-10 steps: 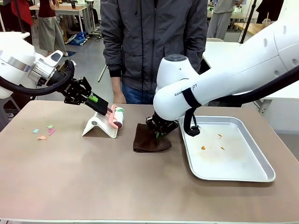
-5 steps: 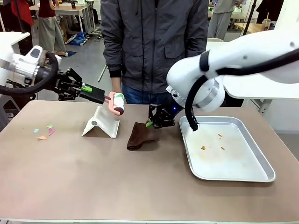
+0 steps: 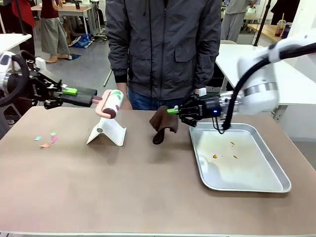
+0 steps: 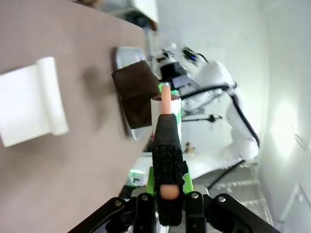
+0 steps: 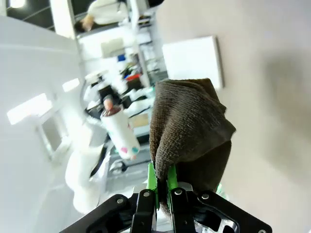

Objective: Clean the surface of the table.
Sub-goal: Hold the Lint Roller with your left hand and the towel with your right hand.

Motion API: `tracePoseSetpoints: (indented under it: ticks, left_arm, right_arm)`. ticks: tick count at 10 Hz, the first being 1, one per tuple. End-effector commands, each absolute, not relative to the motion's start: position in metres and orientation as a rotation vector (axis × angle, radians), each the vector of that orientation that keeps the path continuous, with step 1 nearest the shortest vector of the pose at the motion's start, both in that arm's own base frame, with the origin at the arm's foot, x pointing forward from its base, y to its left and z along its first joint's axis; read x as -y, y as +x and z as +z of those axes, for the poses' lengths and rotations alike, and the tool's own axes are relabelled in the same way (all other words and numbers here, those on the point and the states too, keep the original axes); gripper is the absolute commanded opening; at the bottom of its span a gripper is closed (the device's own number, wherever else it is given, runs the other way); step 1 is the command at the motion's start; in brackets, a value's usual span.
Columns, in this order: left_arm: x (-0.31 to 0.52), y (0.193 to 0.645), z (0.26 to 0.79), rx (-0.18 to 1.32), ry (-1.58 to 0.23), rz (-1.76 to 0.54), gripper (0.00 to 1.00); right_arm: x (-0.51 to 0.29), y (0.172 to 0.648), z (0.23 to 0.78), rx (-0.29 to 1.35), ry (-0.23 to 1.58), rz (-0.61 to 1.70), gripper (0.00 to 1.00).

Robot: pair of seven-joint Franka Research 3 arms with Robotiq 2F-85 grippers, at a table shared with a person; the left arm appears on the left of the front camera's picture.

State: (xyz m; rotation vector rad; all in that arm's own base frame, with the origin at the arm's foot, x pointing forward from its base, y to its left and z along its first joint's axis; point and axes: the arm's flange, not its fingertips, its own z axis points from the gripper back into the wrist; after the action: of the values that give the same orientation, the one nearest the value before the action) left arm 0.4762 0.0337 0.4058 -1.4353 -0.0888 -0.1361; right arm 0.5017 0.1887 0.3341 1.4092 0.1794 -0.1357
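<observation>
Table (image 3: 98, 187) stayed dirty; you raised both tools: left gripper (image 3: 71, 92) clamped lint roller (image 3: 111, 102), right gripper (image 3: 174, 110) clamped brown cloth (image 3: 163, 123).

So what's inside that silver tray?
Three small orange crumbs lie on the tray floor. A black cable covers a bit of its far rim.

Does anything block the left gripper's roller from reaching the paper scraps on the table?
Nothing visible does. The roller, held by the left gripper, hangs above the white stand; the scraps lie on bare table, apart from that stand.
</observation>
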Motion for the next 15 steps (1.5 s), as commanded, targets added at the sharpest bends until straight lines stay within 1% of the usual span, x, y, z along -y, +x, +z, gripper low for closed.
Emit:
tracePoseSetpoints:
  ticks: [1, 3, 5, 7, 8, 9, 10, 11, 12, 13, 14, 15]
  left_arm:
    - [-0.065, 0.461, 0.399, 0.045, -1.502, -0.186, 0.00]
    - [-0.092, 0.439, 0.390, 0.006, -1.513, -0.152, 0.00]
    - [-0.130, 0.415, 0.389, 0.033, -1.566, -0.058, 0.00]
    - [-0.171, 0.409, 0.399, -0.019, -1.576, 0.005, 0.00]
    - [-0.198, 0.404, 0.400, -0.002, -1.496, 0.118, 0.00]
    - [-0.217, 0.398, 0.401, 0.007, -1.438, 0.123, 0.00]
    - [-0.233, 0.393, 0.400, -0.013, -1.384, 0.067, 0.00]
    - [-0.253, 0.392, 0.394, 0.010, -1.412, 0.128, 0.00]
    - [-0.269, 0.394, 0.383, 0.037, -1.452, 0.179, 0.00]
    - [-0.276, 0.395, 0.373, 0.057, -1.486, 0.203, 0.00]
    - [-0.272, 0.402, 0.364, 0.064, -1.498, 0.249, 0.00]
    - [-0.271, 0.388, 0.378, 0.033, -1.416, 0.193, 0.00]
  right_arm:
    - [-0.164, 0.465, 0.338, -0.186, 1.420, -0.184, 0.00]
    - [-0.129, 0.436, 0.354, -0.081, 1.460, -0.242, 0.00]
    - [-0.084, 0.399, 0.369, 0.060, 1.431, -0.343, 0.00]
    - [-0.041, 0.365, 0.387, 0.204, 1.377, -0.406, 0.00]
    - [-0.017, 0.352, 0.394, 0.234, 1.371, -0.386, 0.00]
    - [0.002, 0.343, 0.398, 0.261, 1.342, -0.441, 0.00]
    - [0.025, 0.337, 0.400, 0.270, 1.393, -0.451, 0.00]
    - [0.049, 0.337, 0.398, 0.297, 1.374, -0.557, 0.00]
    - [0.066, 0.341, 0.392, 0.287, 1.384, -0.601, 0.00]
    - [0.072, 0.347, 0.384, 0.266, 1.395, -0.611, 0.00]
    - [0.063, 0.354, 0.377, 0.264, 1.341, -0.637, 0.00]
    - [0.082, 0.369, 0.395, 0.311, 1.364, -0.587, 0.00]
